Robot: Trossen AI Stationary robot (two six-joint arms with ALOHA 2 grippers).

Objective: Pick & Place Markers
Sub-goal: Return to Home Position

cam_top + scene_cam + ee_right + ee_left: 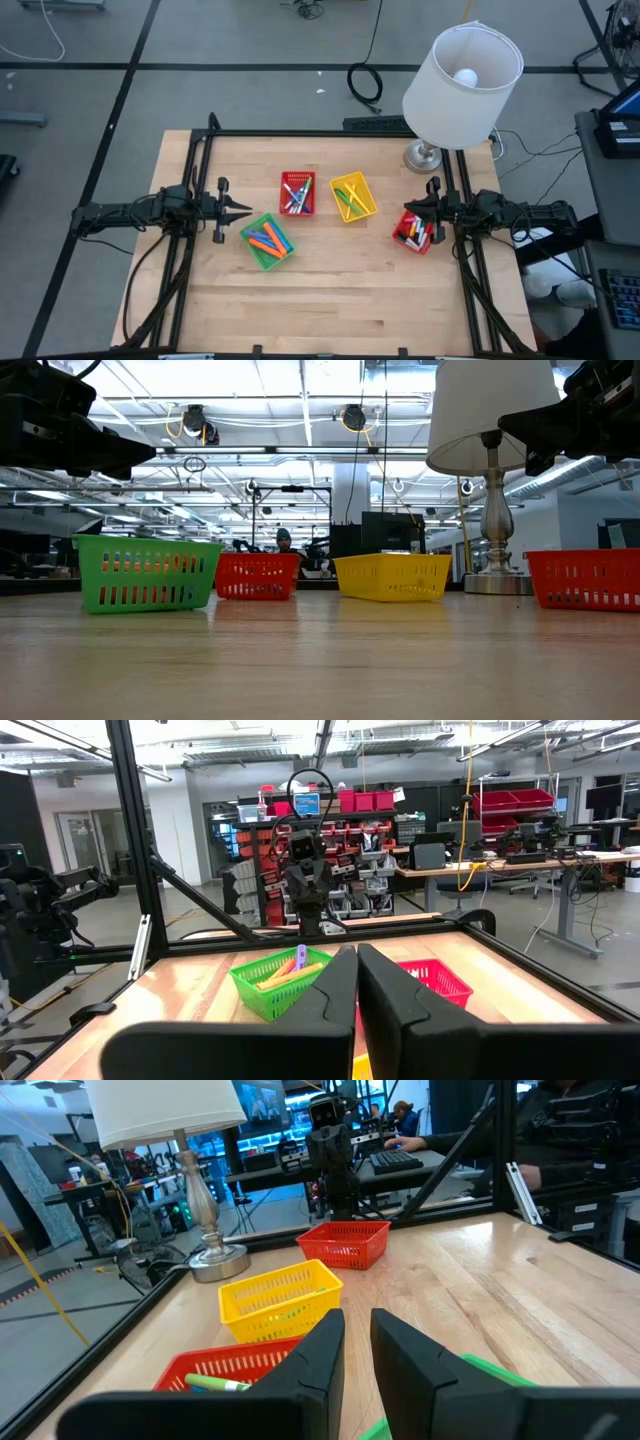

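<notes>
Wooden worktop (pixel 330 290) w/ lamp (pixel 462 70) at its far right corner. Left claw (pixel 238 211), fingers narrowly apart & empty, hung far left of lamp, beside green basket (pixel 267 242) w/ markers (pixel 268 240). Right claw (pixel 411 211), pinched closed & empty, sat just below lamp over red basket (pixel 412 232).

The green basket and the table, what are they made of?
The green basket looks like plastic: one bright, even colour, with thin walls cut into rows of neat slots you can see through. The table looks like wood: pale tan planks laid side by side with faint grain lines, and a smooth, slightly shiny top, so probably sealed or varnished, though that part is a guess.
</notes>
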